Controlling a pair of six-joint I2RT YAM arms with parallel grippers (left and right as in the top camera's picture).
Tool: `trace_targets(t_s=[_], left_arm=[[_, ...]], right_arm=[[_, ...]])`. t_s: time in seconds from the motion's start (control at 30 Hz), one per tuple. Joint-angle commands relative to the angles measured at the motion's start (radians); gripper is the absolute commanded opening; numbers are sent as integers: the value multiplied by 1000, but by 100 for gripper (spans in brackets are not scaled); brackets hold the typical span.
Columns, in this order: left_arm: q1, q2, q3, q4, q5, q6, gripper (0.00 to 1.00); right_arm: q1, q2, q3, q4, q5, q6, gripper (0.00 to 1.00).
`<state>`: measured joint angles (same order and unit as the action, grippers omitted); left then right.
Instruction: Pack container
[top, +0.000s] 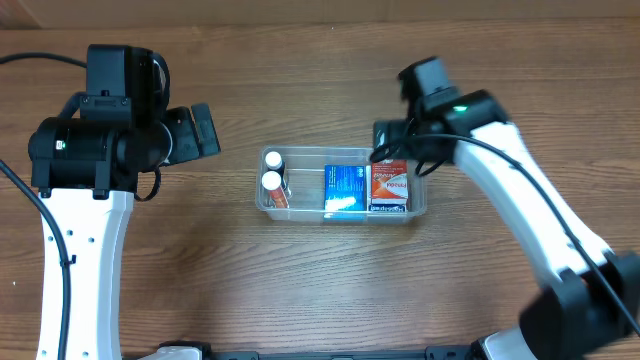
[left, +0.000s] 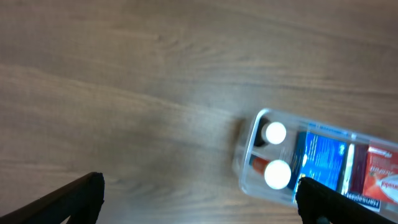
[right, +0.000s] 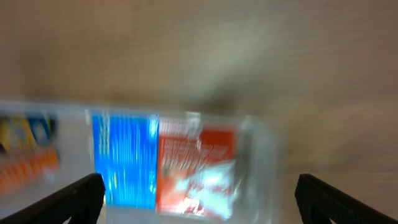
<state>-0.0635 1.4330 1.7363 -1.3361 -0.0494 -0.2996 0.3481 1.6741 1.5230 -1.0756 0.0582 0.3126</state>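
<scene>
The clear plastic container (top: 262, 203) sits at the table's middle. It holds two white-capped bottles, one orange and one dark, a blue box (top: 345, 188) and a red box (top: 390, 188). My right gripper (top: 385, 140) hovers just behind the container's right end, open and empty; its wrist view shows the blue box (right: 124, 158) and red box (right: 196, 168) between the spread fingers (right: 199, 202), blurred. My left gripper (top: 205, 130) is open and empty, left of and behind the container; its wrist view shows the container (left: 244, 163) and bottles (left: 275, 154) at lower right.
The bare wooden table (top: 200, 270) surrounds the container on all sides. The two white arm bases stand at the front left (top: 80, 280) and front right (top: 580, 290). Cables run along the right arm.
</scene>
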Motion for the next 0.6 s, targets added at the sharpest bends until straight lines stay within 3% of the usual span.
trace_targets(t_s=[0.0,0.23,0.4,0.57], left_arm=[[5,10,-1,73,-2,103,100],[5,108,-1,148,-18,143,100],[8,163,-1,107,-21,175,100],[11,97,-1,76,-13,172,100]], right_arm=[[-84,-83,52,82,213,-6,100],[-217,-80,52,212,211,-6,100],[-225,-86,52,125,210,-38,100],[-225,-164,51,47,211,5,100]])
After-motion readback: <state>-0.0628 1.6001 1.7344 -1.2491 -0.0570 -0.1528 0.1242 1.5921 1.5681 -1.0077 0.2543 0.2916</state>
